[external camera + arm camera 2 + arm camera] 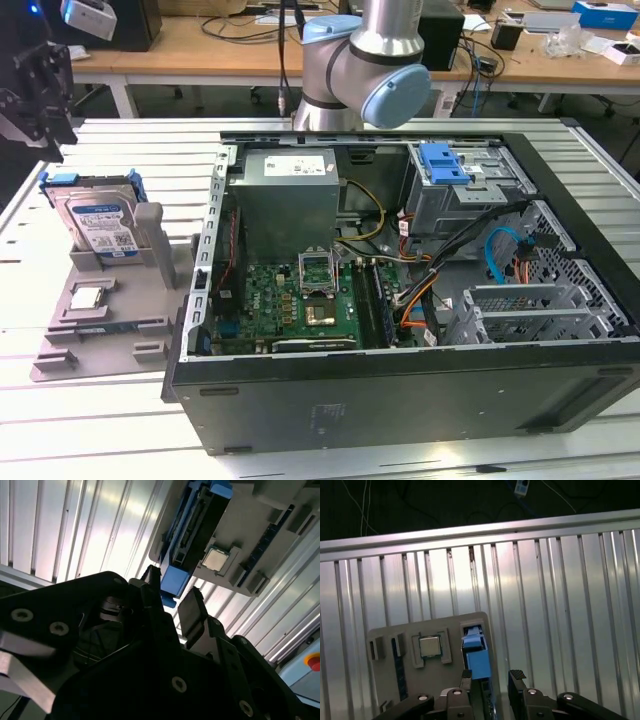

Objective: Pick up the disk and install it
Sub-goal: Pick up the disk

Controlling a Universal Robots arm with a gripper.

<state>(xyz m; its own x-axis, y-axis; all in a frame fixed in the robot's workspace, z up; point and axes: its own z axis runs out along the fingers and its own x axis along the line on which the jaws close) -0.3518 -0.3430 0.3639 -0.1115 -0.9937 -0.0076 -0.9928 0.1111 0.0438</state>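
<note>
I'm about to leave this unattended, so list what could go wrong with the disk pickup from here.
1. In the first wrist view the open gripper is not centred on the disk: its blue frame sits nearer one finger, which might land on the edge instead of straddling it.
2. The processor chip lies in the grey holder beside the disk; a stray finger could knock it.
3. The disk stands upright in its slot, so a skewed pull may jam it.

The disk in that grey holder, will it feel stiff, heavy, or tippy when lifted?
The disk looks like a metal slab, so probably rigid and heavy for its size. Its smooth faces may be slippery; the blue frame likely grips better. Standing on edge in the holder, it could tip if nudged.
</note>
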